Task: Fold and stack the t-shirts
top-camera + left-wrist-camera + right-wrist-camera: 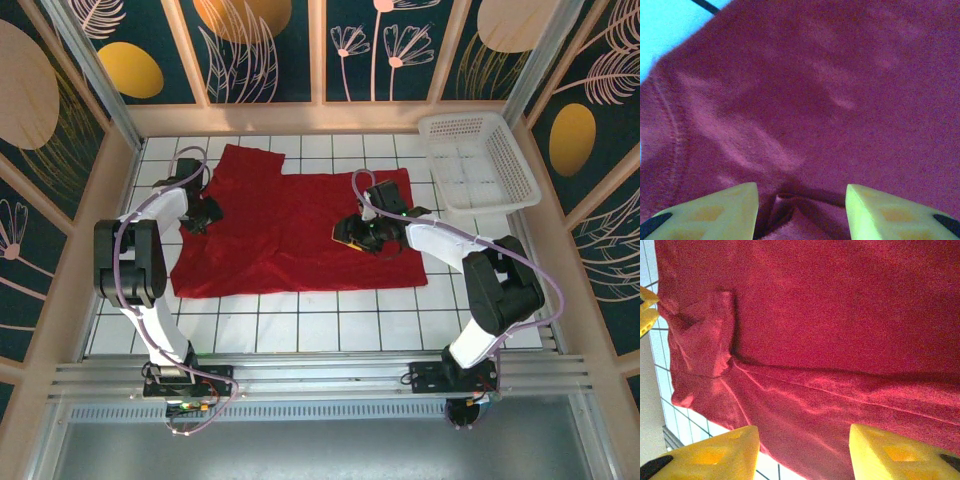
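A deep-red t-shirt [285, 235] lies spread flat on the white tiled table, one sleeve reaching to the back left. My left gripper [203, 213] sits low over the shirt's left edge, open, with a small pinched ridge of cloth [790, 207] between its yellow fingers [720, 210]. My right gripper [352, 234] hovers over the shirt's right half, also open, its yellow fingers [890, 450] wide apart above the red cloth [830, 340]. In the right wrist view a hem seam runs across the shirt and white tiles [715, 427] show past its edge.
A white plastic mesh basket [478, 160] stands at the back right of the table. Wooden walls with patterned panels close in the table. Bare tiles [330, 325] lie between the shirt and the arm bases.
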Motion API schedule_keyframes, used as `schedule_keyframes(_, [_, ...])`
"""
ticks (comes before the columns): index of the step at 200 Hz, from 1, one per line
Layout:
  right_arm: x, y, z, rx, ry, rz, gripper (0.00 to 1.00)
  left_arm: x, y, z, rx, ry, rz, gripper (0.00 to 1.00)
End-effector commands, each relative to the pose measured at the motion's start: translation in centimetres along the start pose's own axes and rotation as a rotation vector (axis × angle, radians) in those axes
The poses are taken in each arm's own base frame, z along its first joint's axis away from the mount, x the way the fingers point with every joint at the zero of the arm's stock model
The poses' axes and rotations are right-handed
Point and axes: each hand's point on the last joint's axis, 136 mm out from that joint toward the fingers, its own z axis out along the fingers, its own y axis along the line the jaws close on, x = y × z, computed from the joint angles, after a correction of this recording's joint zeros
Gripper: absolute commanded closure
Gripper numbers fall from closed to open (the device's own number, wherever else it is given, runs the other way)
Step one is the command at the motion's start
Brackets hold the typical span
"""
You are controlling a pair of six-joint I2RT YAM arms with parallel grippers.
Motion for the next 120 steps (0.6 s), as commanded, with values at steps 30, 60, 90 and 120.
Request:
schedule_keyframes(30, [-0.5, 1.2, 0.2, -0.036, 0.004, -0.023, 0.49, 2.2, -0.5, 2.0, 0.077, 0.078, -0.007, 0.54])
schedule_keyframes(60, [-0.7, 1.2, 0.4, -0.034, 0.005, -0.023, 0.49, 2.7, -0.7, 2.4, 0.091, 0.096, -0.004, 0.58])
schedule_keyframes(90, [-0.7, 1.2, 0.5, -0.033, 0.007, -0.019, 0.49, 2.3, -1.4, 1.7, 0.126, 0.080, -0.011, 0.66])
schedule_keyframes(120, [-0.6, 1.0, 0.6, -0.030, 0.007, -0.017, 0.49, 1.8, -2.6, 1.0, 0.183, 0.070, -0.021, 0.71])
